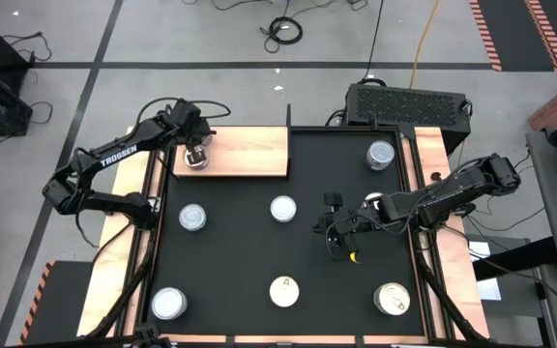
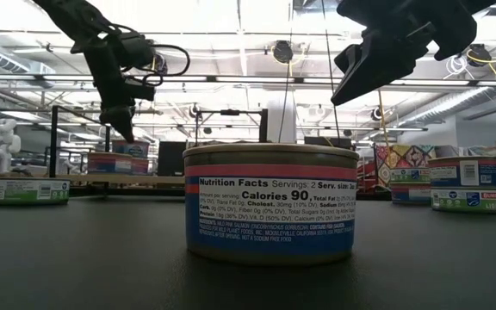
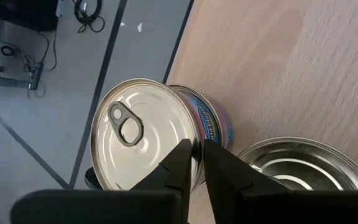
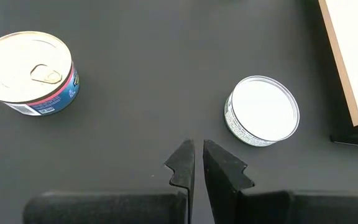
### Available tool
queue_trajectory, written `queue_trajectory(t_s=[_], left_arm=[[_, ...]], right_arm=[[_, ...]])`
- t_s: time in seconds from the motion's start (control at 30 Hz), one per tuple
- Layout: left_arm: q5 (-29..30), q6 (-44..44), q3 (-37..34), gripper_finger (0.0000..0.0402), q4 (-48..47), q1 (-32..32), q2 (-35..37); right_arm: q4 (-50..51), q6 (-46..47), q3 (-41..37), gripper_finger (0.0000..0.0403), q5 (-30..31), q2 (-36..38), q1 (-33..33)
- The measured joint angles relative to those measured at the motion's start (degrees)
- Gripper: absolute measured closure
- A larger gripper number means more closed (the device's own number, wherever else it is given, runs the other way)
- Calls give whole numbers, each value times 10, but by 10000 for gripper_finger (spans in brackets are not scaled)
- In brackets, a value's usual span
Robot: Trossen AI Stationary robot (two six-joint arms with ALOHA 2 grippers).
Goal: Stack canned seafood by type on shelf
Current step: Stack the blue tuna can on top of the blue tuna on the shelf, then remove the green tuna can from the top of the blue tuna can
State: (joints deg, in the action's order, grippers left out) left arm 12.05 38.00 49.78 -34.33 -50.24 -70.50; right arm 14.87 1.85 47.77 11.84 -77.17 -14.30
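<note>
The shelf (image 1: 249, 150) is a pale wooden board at the black mat's far left corner. Three tins stand on its left end: a pull-tab tin (image 3: 138, 134) on top of another at the board's edge and a silver tin (image 3: 297, 165) beside them. My left gripper (image 3: 197, 152) is shut and hovers just above them (image 2: 129, 133), its tips over the pull-tab tin's rim. My right gripper (image 4: 197, 155) is shut above the mat's middle (image 1: 337, 232), between a pull-tab tin (image 4: 27, 74) and a white-lidded tin (image 4: 263, 111). Several more tins stand scattered on the mat.
Loose tins stand on the mat at far right (image 1: 382, 155), left middle (image 1: 192, 217), centre (image 1: 283, 209), near left (image 1: 169, 304), near centre (image 1: 284, 291) and near right (image 1: 392, 299). Wooden side strips (image 1: 433, 159) flank the mat. The shelf's right half is bare.
</note>
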Motion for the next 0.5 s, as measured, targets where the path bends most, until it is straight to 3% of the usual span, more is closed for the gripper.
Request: queue_trajectory(t_s=[0.27, 0.5], left_arm=[[0, -1, 0, 318, -11, 0, 4], [0, -7, 10, 267, -24, 18, 48]], right_arm=[[0, 0, 0, 376, 0, 0, 0], [0, 0, 0, 376, 0, 0, 0]])
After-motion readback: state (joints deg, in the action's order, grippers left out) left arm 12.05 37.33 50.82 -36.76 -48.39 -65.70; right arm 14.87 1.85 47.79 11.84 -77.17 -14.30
